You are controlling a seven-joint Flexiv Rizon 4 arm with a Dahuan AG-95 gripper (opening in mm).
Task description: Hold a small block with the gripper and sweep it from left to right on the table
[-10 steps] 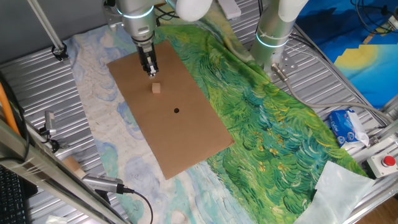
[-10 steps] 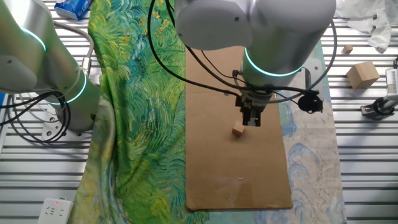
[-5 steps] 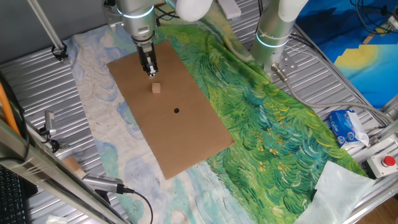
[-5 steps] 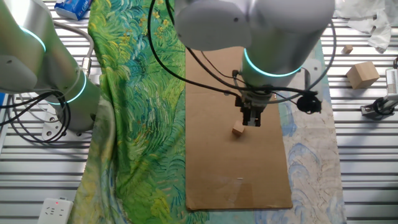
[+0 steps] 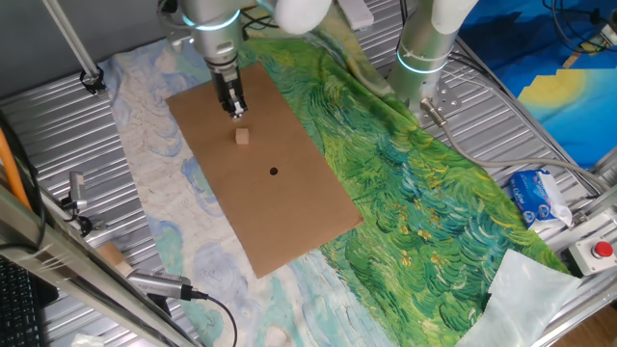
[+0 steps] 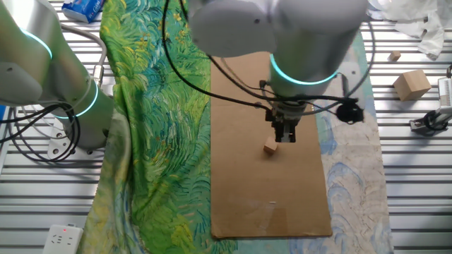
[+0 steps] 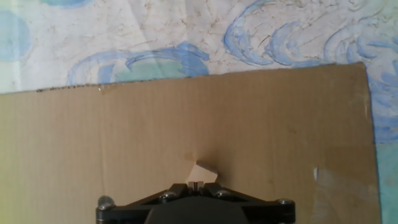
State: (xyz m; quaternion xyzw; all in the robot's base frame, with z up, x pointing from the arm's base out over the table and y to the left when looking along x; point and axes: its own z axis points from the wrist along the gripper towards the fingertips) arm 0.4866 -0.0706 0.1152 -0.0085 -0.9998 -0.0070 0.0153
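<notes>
The small block [image 5: 242, 138] is a tiny tan cube lying on the brown cardboard [image 5: 289, 212], free of the gripper. The narrow black gripper [image 5: 236, 112] hangs well above the cardboard, a short way behind the block, with its fingers together and nothing between them. In the other fixed view the gripper [image 6: 285, 138] stands just right of and behind the block [image 6: 270, 149]. In the hand view the block [image 7: 204, 172] peeks out just beyond the shut fingertips [image 7: 194, 185], slightly to their right.
A small black dot [image 5: 274, 172] marks the cardboard. The green cloth [image 5: 415, 183] and pale blue cloth [image 5: 135, 164] flank it. A second arm column [image 5: 424, 48] stands behind. A larger wooden block [image 6: 412, 85] and a clamp [image 6: 431, 120] lie on the ribbed metal.
The arm's upper body has shifted slightly left in the other fixed view. The gripper tips and the block stay where they were.
</notes>
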